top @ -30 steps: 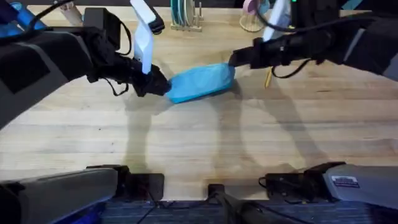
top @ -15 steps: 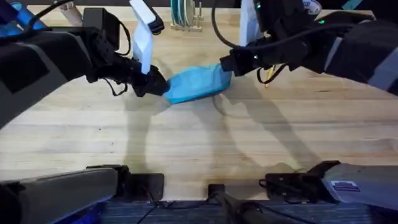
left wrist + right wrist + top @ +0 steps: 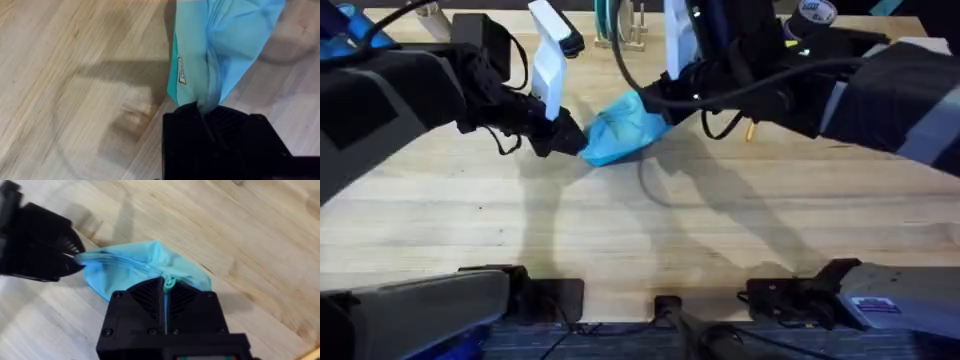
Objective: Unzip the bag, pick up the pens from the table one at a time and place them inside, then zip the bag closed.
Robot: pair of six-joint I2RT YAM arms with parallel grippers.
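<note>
Overhead, the light blue bag (image 3: 620, 130) is held bunched above the bench (image 3: 640, 230), stretched between both arms. The left tool (image 3: 570, 138) is clamping the bag's left end, its black fingers (image 3: 200, 125) pinching the fabric. The right tool (image 3: 655, 100) is gripping the zipper pull (image 3: 169, 283) at the bag's right side. A yellow pen (image 3: 750, 130) is lying just beyond the right arm.
</note>
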